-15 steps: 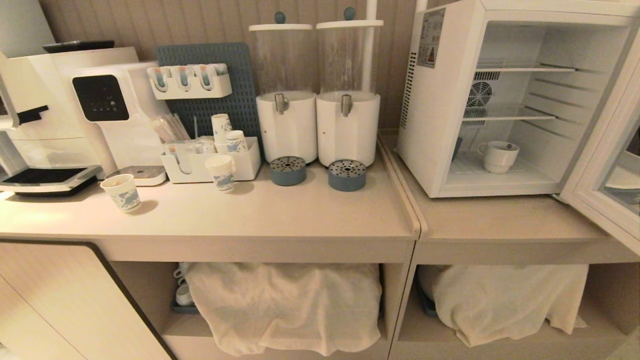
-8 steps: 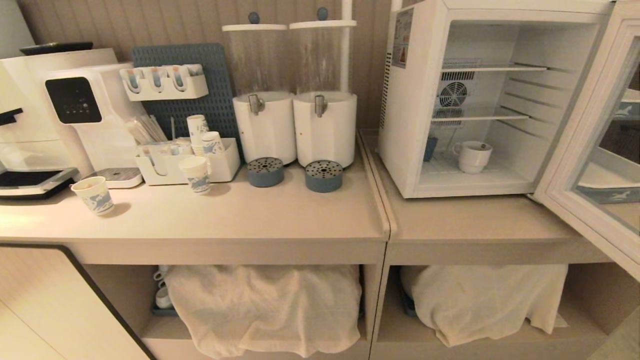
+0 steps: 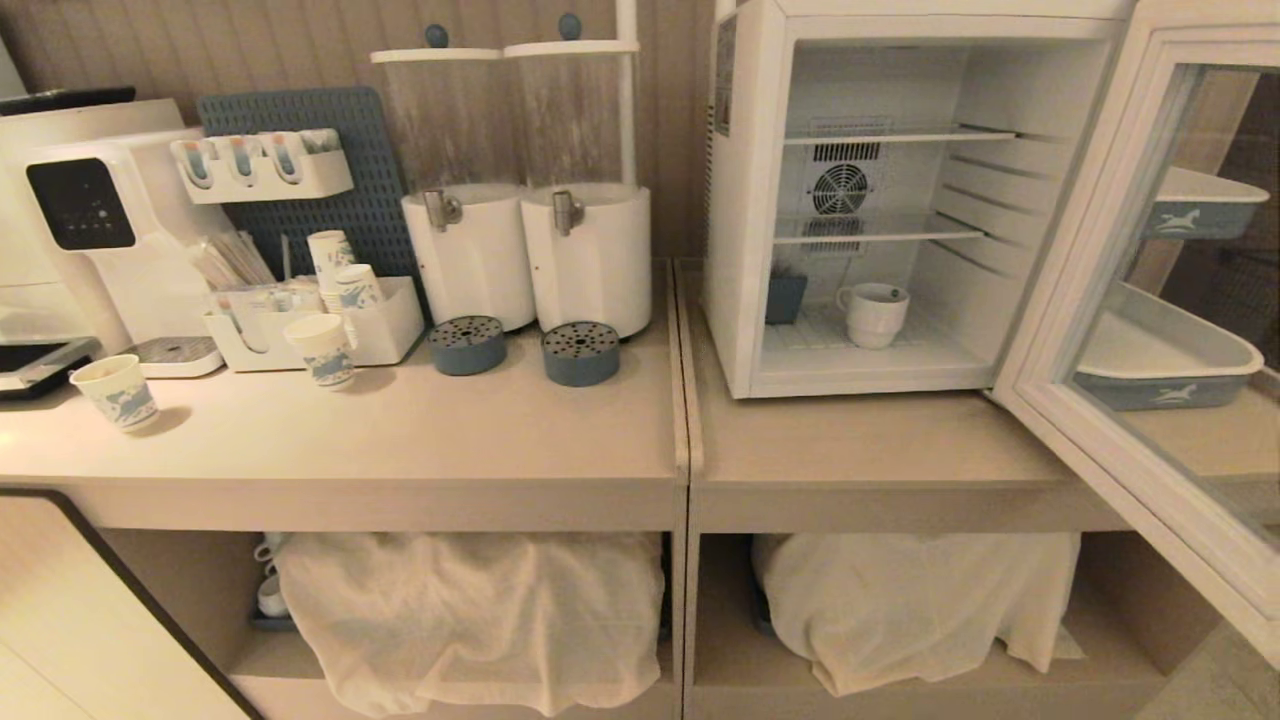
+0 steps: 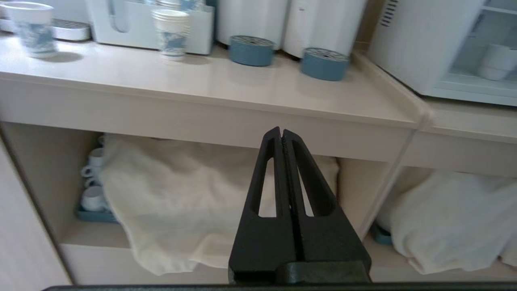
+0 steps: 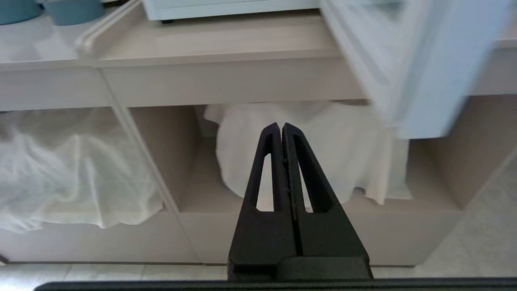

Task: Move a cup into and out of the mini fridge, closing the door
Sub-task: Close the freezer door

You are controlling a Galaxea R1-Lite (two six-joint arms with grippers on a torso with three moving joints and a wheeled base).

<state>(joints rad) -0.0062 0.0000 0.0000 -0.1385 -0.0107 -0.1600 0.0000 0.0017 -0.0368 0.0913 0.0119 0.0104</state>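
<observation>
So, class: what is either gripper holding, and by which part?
Nothing. The left gripper and right gripper are shut and empty; the cup stands inside the mini fridge.

I saw the door (image 3: 1150, 330) cut off at the head view's right edge and blurred in my right wrist view.

A pale beige counter (image 3: 400, 440) is seen running along a wall of vertical ribbed panelling (image 3: 200, 50), and a second counter unit (image 3: 880, 450) is butted against its right end at a raised seam. Beneath the counter, open shelves are fitted, and each is filled with a cream cloth bundle (image 3: 470, 620). Left of that bundle, white mugs on a blue tray (image 4: 95, 202) are stored. A cabinet panel edged in black (image 3: 90, 600) is set at the counter's left end. Below the counter, pale floor tiles (image 5: 476, 250) are laid. Warm, even light is cast over the counter.
</observation>
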